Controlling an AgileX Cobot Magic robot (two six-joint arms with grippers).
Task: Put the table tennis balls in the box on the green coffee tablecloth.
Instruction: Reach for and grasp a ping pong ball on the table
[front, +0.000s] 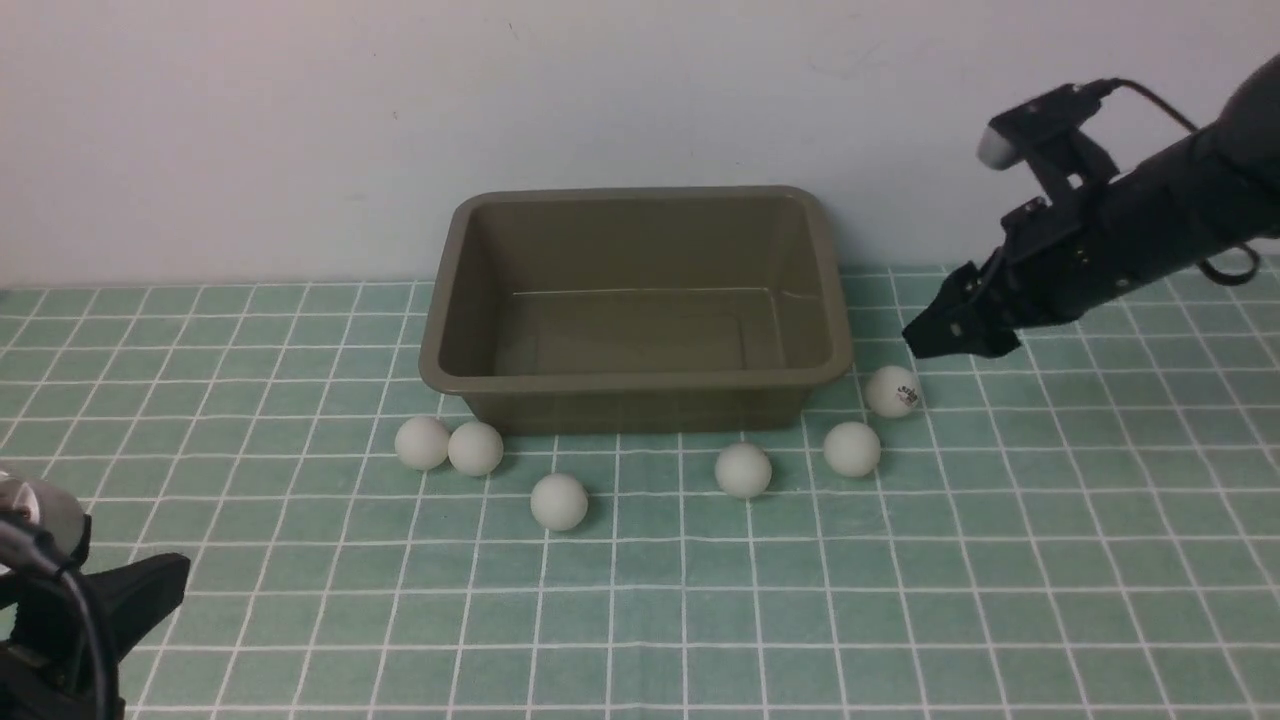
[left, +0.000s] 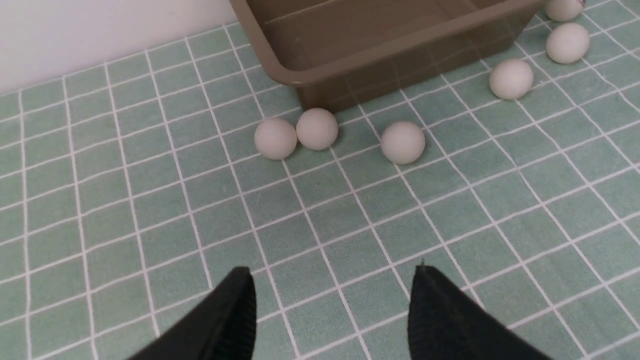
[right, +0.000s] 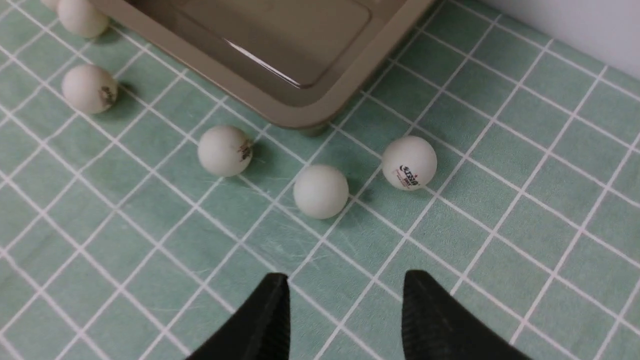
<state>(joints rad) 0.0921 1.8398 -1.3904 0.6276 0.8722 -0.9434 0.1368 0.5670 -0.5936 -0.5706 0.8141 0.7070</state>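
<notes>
Balls: all six table tennis balls (front: 743, 470) sit on the green coffee tablecloth (front: 1000, 560), strung along the near side of the box (front: 640, 205). None inside it yet, so by my read the task is barely started.
R gripper (front: 925, 335): jaws apart, fairly wide, nothing btwn them. It hangs above the cloth, just off the box's right near corner.
L gripper (left: 332, 272): jaws apart too, empty. It's held high at the near left, well apart from every ball.
Nearest target: logo ball (front: 892, 391), just beside the box's right near corner w/ a small gap to the wall.
Key relation: in front view it lies below the R tips, a touch nearer you. In right wrist view it's ahead of the jaws, more in line w/ one finger than w/ the gap, so you'd likely need a small sideways shift before dropping.
Axis: it's a sphere, no long axis, so jaw angle won't matter. Only centring does.
Neighbour: plain ball (front: 852, 449) is near the logo ball but apart from it. There looks to be room for a finger btwn them, though not much.
Arm choice: R arm is clearly nearer the three right-hand balls. The touching pair (front: 448, 446) by the left near corner suits the L arm better.
Step (my guess): R is lining up on the logo ball.
Risk: a light ball may roll off if a finger clips it, or get nudged against the box wall.
</notes>
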